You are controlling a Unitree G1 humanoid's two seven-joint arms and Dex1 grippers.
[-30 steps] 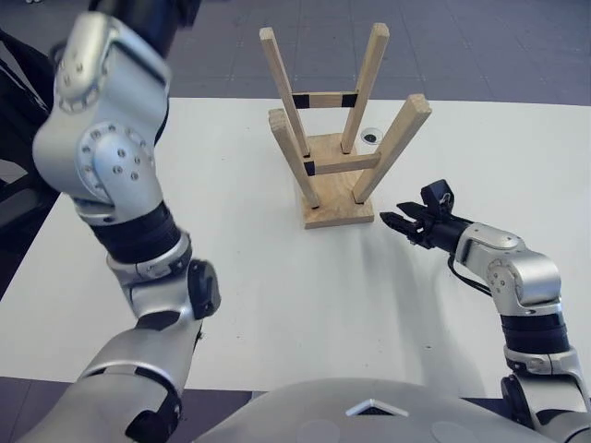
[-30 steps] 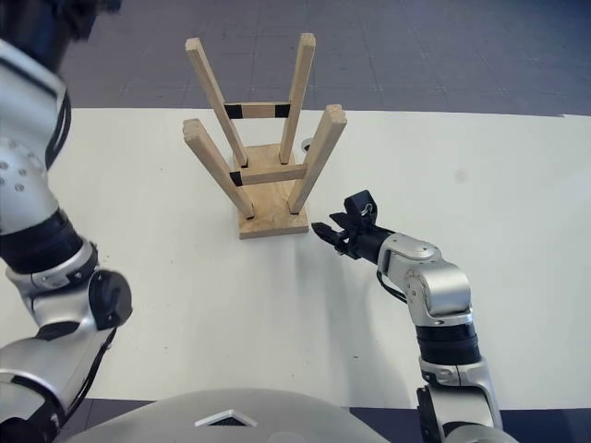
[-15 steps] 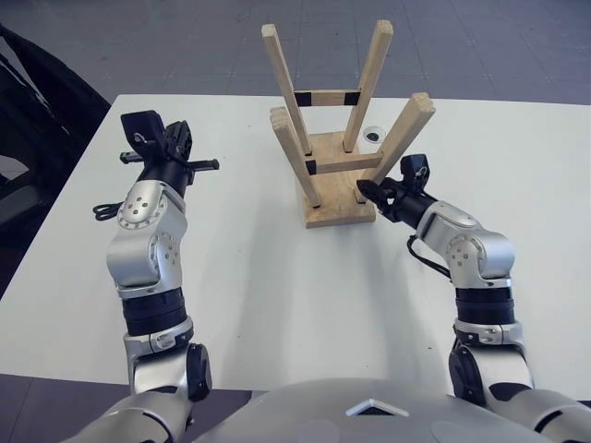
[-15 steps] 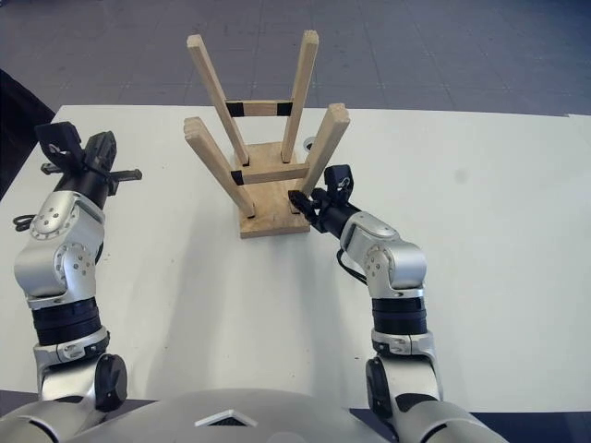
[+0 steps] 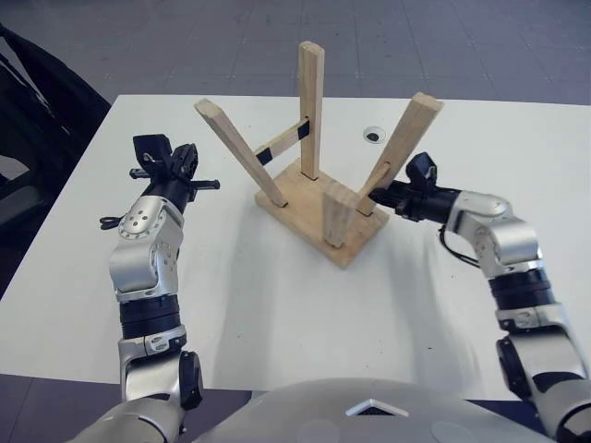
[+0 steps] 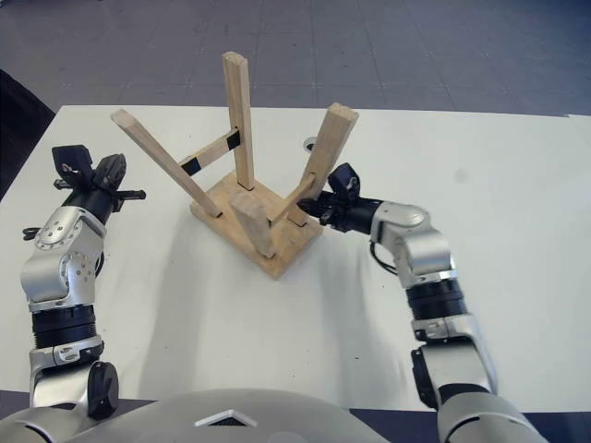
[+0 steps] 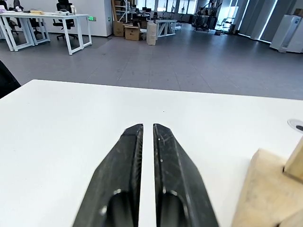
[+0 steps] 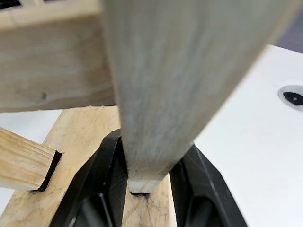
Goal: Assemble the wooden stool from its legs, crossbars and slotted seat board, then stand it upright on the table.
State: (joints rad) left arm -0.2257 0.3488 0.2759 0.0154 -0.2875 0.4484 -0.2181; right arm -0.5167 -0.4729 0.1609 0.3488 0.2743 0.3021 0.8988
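Grey tiled floor (image 7: 189,61) stretches to white desks (image 7: 71,18), office chairs (image 7: 61,7), cardboard boxes (image 7: 132,32) and tall windows (image 7: 246,14).

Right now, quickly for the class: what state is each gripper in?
Left gripper: shut, holding nothing.
Right gripper: shut on a stool leg.

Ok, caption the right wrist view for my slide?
Right gripper grips a stool leg where it meets the seat board.
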